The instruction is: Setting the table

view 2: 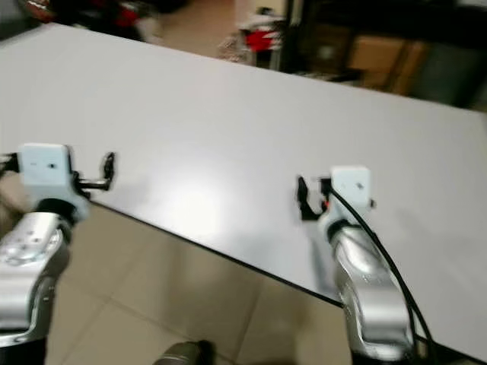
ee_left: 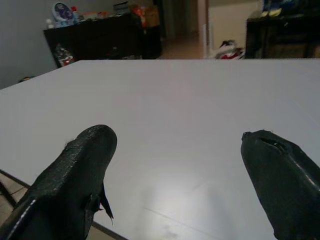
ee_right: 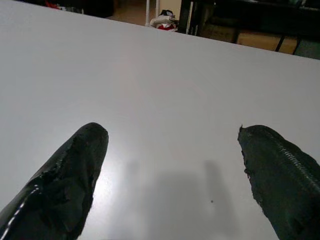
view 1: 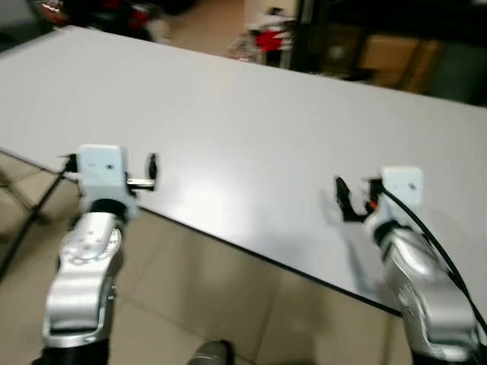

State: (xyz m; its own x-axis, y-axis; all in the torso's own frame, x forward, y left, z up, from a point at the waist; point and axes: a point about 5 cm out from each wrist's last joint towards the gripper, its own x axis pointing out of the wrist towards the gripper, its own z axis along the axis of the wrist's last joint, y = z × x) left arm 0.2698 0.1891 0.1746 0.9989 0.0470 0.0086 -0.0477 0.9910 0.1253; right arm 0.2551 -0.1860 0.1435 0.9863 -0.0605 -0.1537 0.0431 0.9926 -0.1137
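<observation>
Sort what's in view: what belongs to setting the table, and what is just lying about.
Job: table; left gripper, open, at the near edge; right gripper, open, over the top.

Lying about: red clutter on the floor beyond the table; dark cabinet with oddments on it.
</observation>
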